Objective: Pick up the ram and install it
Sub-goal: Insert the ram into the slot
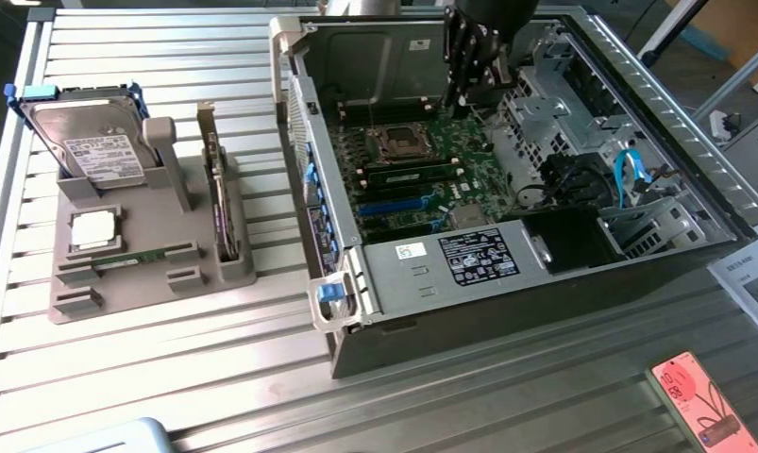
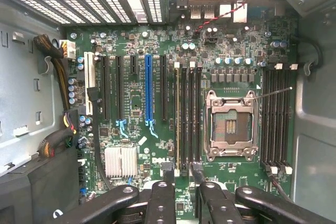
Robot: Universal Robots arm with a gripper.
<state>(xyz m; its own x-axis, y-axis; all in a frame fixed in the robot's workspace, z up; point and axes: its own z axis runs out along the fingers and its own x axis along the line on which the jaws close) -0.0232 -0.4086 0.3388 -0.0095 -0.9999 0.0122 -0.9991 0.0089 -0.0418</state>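
The black two-fingered gripper (image 1: 471,87) hangs over the open grey metal computer case (image 1: 718,203), well above the green motherboard (image 1: 411,203), its jaws partly open and holding nothing. From the wrist view the two dark fingers (image 2: 160,200) reach towards the board with a clear gap between them.

Straight below the gripper (image 2: 182,170), in line with that gap, the ram (image 2: 177,119), a long thin green circuit-board stick, stands on edge in one of the black memory slots. It is the slot in its bank that lies furthest from the square silver processor socket (image 2: 230,127). In the exterior view the ram (image 1: 412,176) shows as a narrow strip low in the case, under the fingers and not touching them.

A long blue expansion slot (image 2: 148,93) and a small ribbed silver heat sink (image 2: 121,161) lie on the other side of the ram from the socket.

Well away from the gripper, towards the exterior view's left, a grey moulded fixture (image 1: 152,283) sits on the ribbed metal table (image 1: 164,377). It carries a silver hard drive (image 1: 89,142), a tall card standing on edge (image 1: 215,179) and a second green stick (image 1: 140,257) standing on edge
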